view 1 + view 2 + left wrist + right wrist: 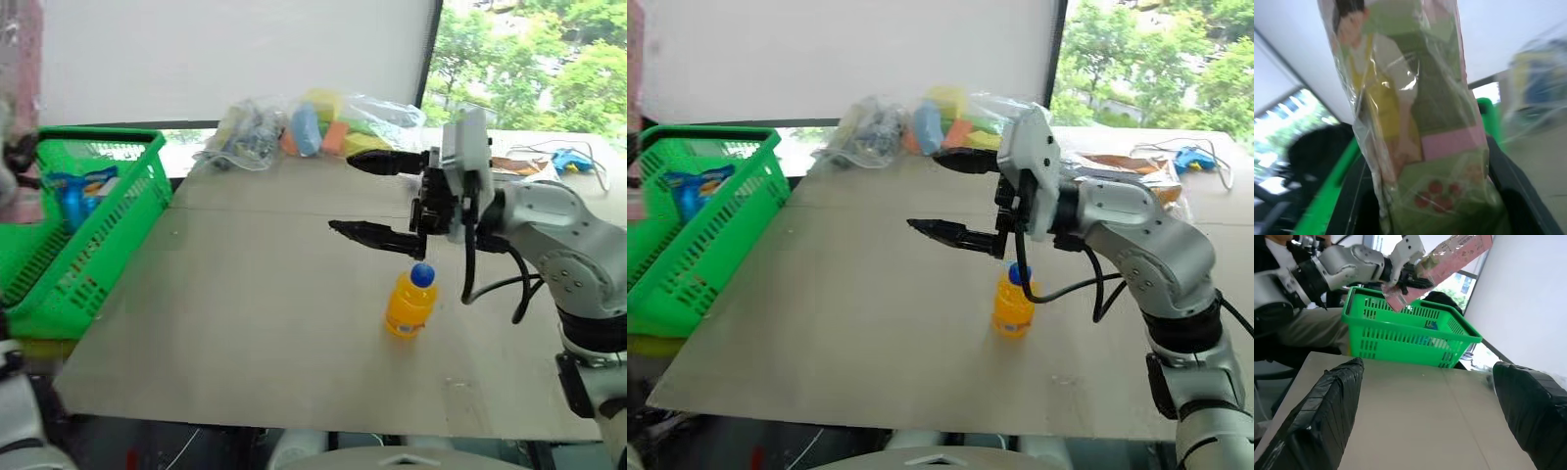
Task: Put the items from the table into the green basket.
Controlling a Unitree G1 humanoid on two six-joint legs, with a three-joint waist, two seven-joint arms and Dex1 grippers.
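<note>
While the left gripper (1409, 280), jaws clamped on the long slim pink film-wrapped carton (1449, 257), holds it above the bright green slotted plastic basket (1410, 333), the small orange blue-capped bottle (410, 303) stands on the beige desk (245, 313) under the right gripper's (377, 198) wide-apart jaws; it looks light, stiff, slippery, best gripped mid-body.

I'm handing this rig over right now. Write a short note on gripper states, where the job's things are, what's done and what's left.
Left gripper: shut on the pink carton, held tilted above the green basket.
Right gripper: open, empty, level above the table, just over the orange bottle.
Bottle: upright on the table, untouched.
Done: carton lifted to the basket.
Left: drop the carton in, then grasp the bottle and put it in too.
</note>
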